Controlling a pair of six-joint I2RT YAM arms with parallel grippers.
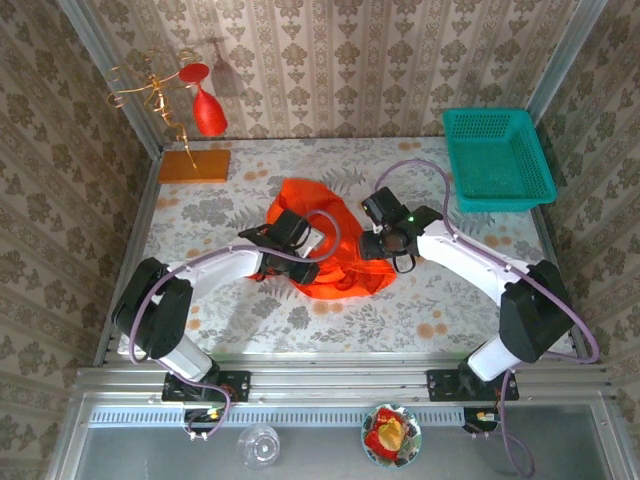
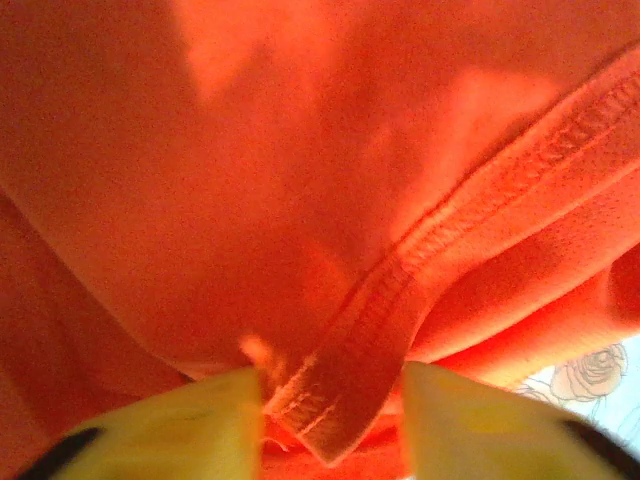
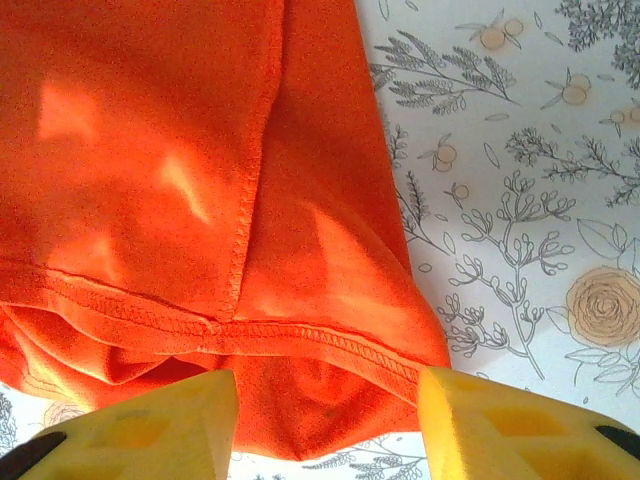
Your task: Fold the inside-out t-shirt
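T-shirt [image 1: 325, 250] crumpled, no fold made

It lies bunched mid-worktop [image 1: 450, 290], seams outward. Folding seems barely begun: spreading flat and every fold remain. Left hand [image 2: 330, 385] straddles a hem; whether it pinches, I cannot tell. Right hand [image 3: 325, 400] stands apart over another hem.

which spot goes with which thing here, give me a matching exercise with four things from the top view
Things:
1 t-shirt
2 basket
3 board
4 wine glass

Places or states:
A far right corner, teal
B raised at the back left, glossy red
C middle, crumpled
D far left, lying flat

Pairs: 1-C, 2-A, 3-D, 4-B
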